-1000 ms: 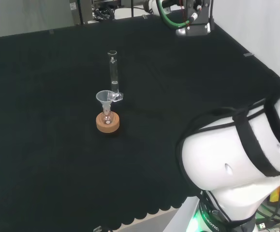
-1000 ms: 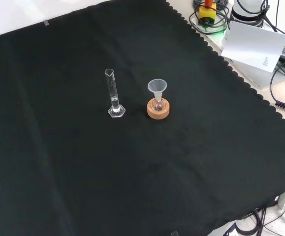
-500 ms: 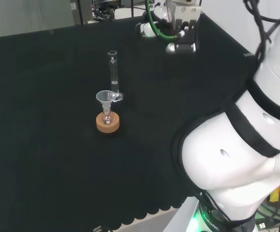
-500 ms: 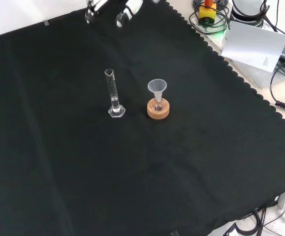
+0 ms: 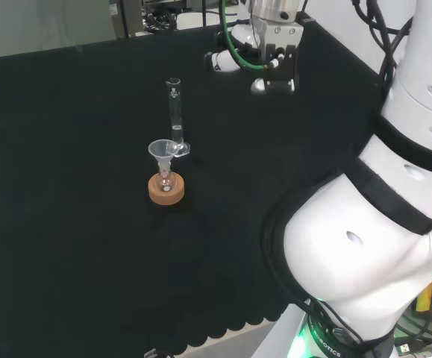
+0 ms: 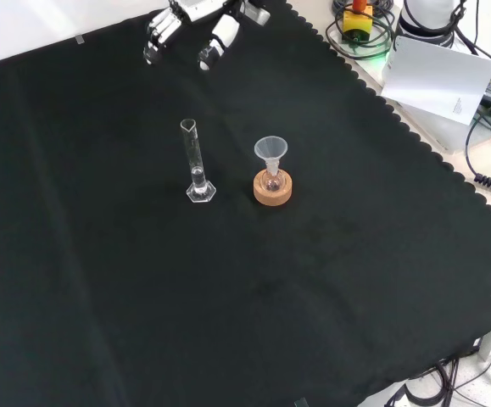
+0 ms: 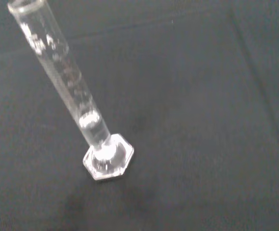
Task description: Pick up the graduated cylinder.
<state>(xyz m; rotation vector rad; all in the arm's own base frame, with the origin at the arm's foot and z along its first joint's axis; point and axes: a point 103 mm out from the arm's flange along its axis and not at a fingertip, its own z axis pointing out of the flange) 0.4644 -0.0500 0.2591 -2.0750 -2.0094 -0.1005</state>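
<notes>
The hand [image 6: 196,21] hung empty, fingers relaxed, well apart from the upright cylinder [image 6: 195,161] on the cloth [image 6: 313,280], so the whole pickup remained undone.

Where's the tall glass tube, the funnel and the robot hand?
glass tube [image 6: 194,157], front view, middle of its upright stem.
funnel [image 6: 270,150], front view, its wide cone.
robot hand [image 6: 186,17], front view, its white palm.

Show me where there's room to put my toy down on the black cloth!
Lots of bare cloth lies nearer the camera in the front view, below the graduated cylinder and the funnel on its cork ring. Between those two it's tight.
</notes>
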